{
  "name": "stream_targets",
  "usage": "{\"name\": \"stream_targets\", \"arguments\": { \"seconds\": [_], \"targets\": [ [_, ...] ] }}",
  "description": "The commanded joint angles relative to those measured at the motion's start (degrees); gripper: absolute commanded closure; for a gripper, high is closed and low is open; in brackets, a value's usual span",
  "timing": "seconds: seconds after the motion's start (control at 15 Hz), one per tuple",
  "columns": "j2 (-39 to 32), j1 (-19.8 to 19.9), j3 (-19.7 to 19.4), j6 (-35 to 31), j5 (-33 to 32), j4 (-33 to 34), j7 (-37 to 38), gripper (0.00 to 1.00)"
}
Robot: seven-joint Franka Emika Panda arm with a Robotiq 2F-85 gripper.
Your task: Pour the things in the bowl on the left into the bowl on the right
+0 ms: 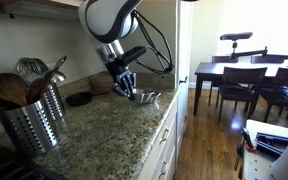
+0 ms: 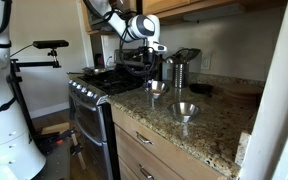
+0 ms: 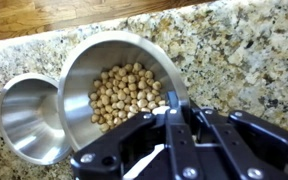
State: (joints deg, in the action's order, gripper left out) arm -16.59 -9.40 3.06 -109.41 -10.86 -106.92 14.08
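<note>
The jaws, closest in the wrist view, are pinched shut on the near rim of the full bowl (image 3: 114,52) — pale round nuts (image 3: 124,95) heaped inside. The empty bowl (image 3: 29,115) sits just beside it on the speckled counter (image 3: 244,50) — rims overlapping from this angle.

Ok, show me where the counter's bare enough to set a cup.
Bare: the counter between utensil holder and bowls, toward the front edge; also right of the full bowl in the wrist view. Taken up by both bowls, at the gripper.
</note>
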Motion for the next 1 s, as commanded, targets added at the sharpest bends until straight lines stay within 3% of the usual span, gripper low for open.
{"name": "stream_targets", "arguments": {
  "seconds": [0.0, 0.47, 0.93],
  "targets": [
    [3.94, 1.52, -0.61, -1.36, -0.97, -3.8, -1.87, 0.93],
    [6.03, 4.77, -1.5, -3.61, -0.44, -5.61, -7.76, 0.93],
    [6.04, 6.64, -0.78, -10.52, 1.68, -4.97, -18.14, 0.93]
  ]
}}
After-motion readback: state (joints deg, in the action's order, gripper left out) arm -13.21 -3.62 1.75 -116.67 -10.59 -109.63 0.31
